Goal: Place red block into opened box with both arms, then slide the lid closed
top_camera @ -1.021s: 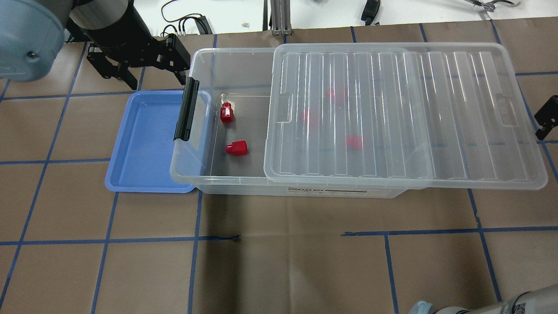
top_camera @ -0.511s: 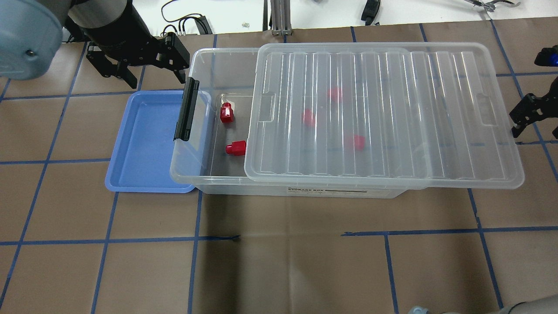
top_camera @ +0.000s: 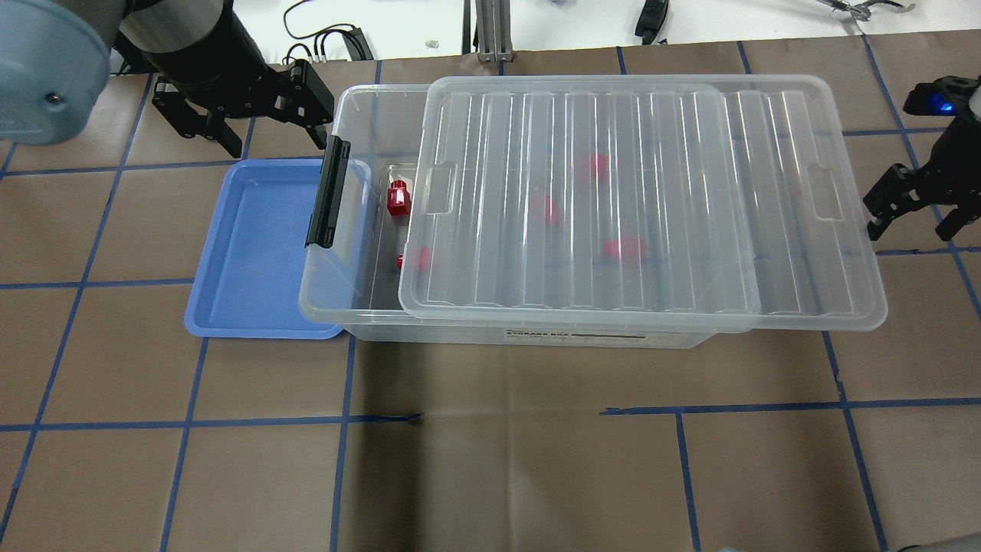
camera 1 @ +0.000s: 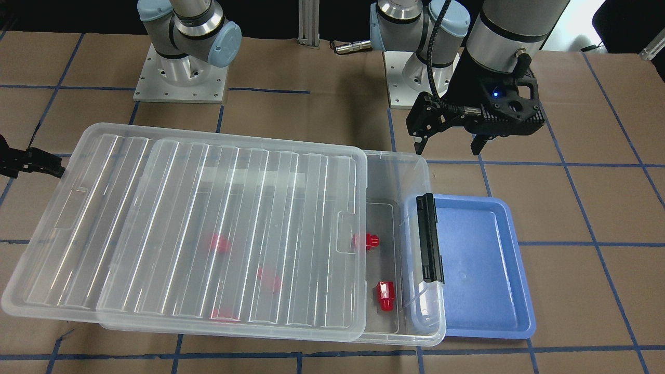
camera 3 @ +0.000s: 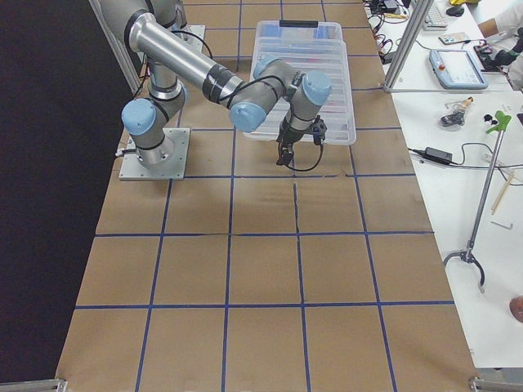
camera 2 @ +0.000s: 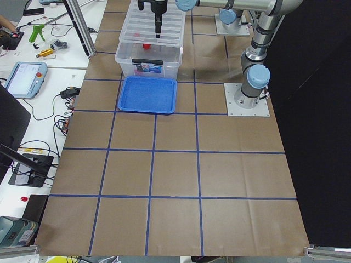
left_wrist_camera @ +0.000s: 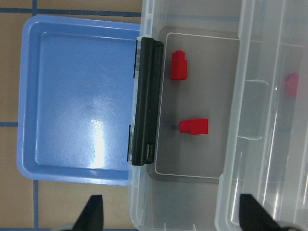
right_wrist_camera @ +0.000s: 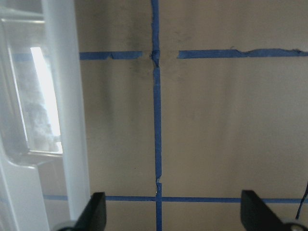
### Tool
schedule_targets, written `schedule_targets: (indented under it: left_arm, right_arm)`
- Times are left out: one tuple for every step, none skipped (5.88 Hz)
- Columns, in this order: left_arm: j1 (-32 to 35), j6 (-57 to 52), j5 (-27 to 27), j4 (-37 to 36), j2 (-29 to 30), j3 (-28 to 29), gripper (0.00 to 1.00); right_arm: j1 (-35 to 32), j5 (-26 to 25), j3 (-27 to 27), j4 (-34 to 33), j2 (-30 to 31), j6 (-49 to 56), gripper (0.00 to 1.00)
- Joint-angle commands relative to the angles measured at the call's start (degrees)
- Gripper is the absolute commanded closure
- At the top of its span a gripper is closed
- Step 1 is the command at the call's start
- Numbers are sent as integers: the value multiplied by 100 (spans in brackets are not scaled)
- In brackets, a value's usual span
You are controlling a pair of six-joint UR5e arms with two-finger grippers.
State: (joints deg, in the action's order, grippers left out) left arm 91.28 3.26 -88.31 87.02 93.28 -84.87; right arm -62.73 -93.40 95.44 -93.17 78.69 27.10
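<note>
Lid (top_camera: 613, 199) partway over box (top_camera: 398, 330); red block (top_camera: 398, 201) uncovered. Left gripper (top_camera: 277, 147) spread, empty; right gripper (top_camera: 910, 230) spread beside lid's end.

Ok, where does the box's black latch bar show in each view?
Exterior front-facing: black latch bar right of centre.
Overhead exterior: latch bar left of centre.
Exterior left: latch bar near the top, small.
Exterior right: latch bar at the top edge, small.
Left wrist: latch bar at centre.
Right wrist: not in it.
Shared landmark: the blue tray beside it.
</note>
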Motion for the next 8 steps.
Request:
schedule_targets:
  left_arm:
    - [-5, -1, 15, -1, -3, -4, 1]
    - [4, -1, 16, -10, 23, 5, 1]
    - [-5, -1, 7, -10, 24, 5, 1]
    - [-23, -10, -2, -10, 24, 5, 1]
    - [-14, -10, 15, -10, 24, 5, 1]
    - [-5, 34, 16, -18, 41, 5, 1]
    - [30, 8, 42, -88, 85, 5, 1]
    - [21, -1, 51, -89, 68, 14, 1]
  right_arm:
    - [-353, 41, 9, -8, 94, -29, 0]
    - [-476, 181, 9, 0, 85, -46, 0]
    - [-486, 199, 9, 0, 85, -55, 0]
    - [-486, 208, 53, 0, 94, -55, 0]
    - [-530, 348, 62, 9, 94, -55, 0]
    - [-617, 479, 71, 9, 94, -73, 0]
    - [-618, 516, 114, 1, 155, -73, 0]
    - [-618, 525, 123, 0, 199, -73, 0]
